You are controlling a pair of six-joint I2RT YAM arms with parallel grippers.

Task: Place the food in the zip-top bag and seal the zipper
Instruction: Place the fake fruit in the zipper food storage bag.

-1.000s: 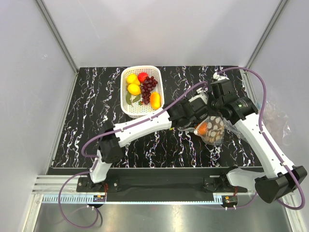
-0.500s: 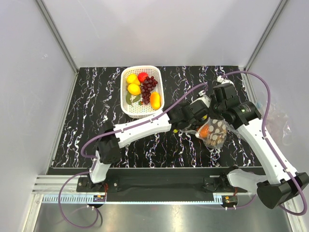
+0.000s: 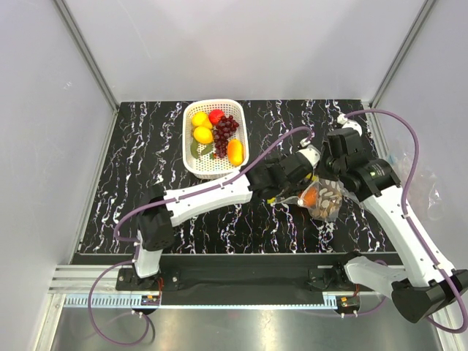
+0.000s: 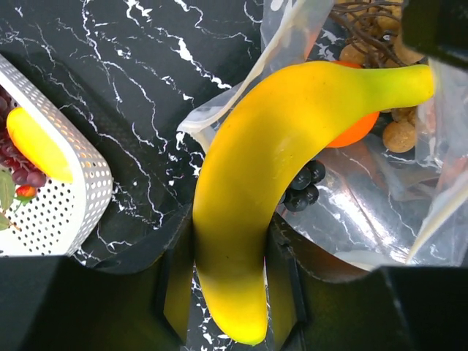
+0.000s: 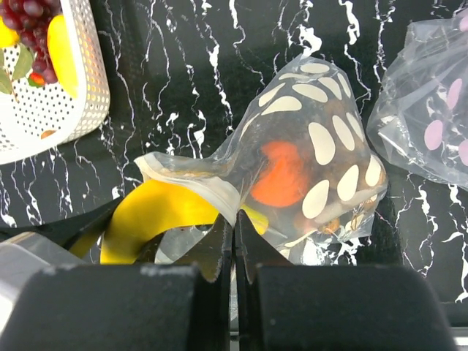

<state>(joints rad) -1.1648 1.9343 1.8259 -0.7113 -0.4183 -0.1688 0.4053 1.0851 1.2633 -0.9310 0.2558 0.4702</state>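
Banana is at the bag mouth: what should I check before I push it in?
1. Hold on banana by left gripper: ok, clamped from both sides.
2. Pinch of right gripper on bag rim: ok, jaws shut on it.
3. Mouth of bag open: ok, banana tip is inside.
4. Room inside: cannot tell; orange and dark grapes crowd the banana.
5. Clearing fruit from basket: not ok, several remain.

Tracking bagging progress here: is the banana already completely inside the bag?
No: in the left wrist view only the tip of the banana lies inside the bag, the rest sits outside in the left gripper.
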